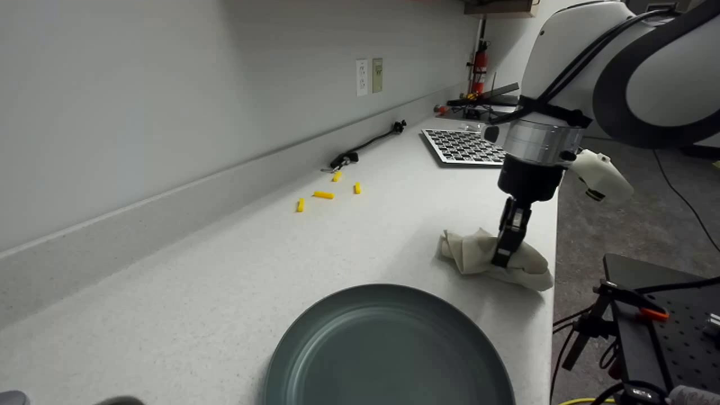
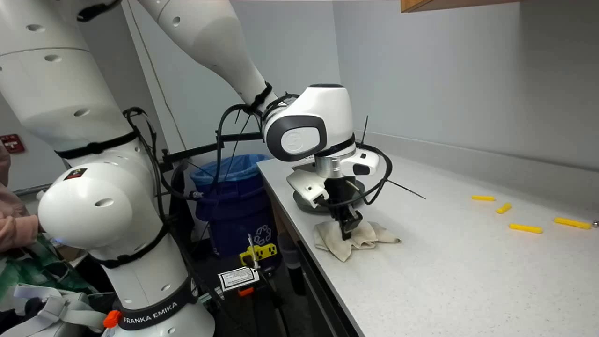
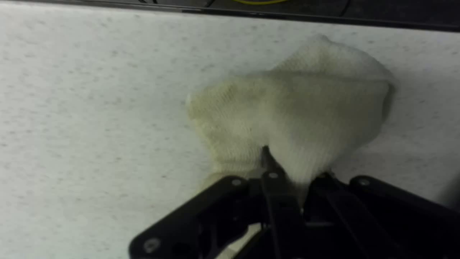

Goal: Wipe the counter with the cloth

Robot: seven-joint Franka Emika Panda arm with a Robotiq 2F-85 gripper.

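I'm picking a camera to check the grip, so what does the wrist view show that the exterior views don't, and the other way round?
Only the wrist view shows, from above, the cloth bunched up between the two fingers. Only the exterior views show the four yellow pieces, the robot's white arm and the wall behind the counter. All share the cloth on the counter near its edge and the gripper holding it.

The cloth (image 3: 309, 108) is cream, the gripper (image 1: 502, 259) black, the counter (image 3: 100, 108) white flecked with grey, the plate (image 1: 388, 349) dark grey-green, the recycling bin (image 2: 234, 227) navy blue.
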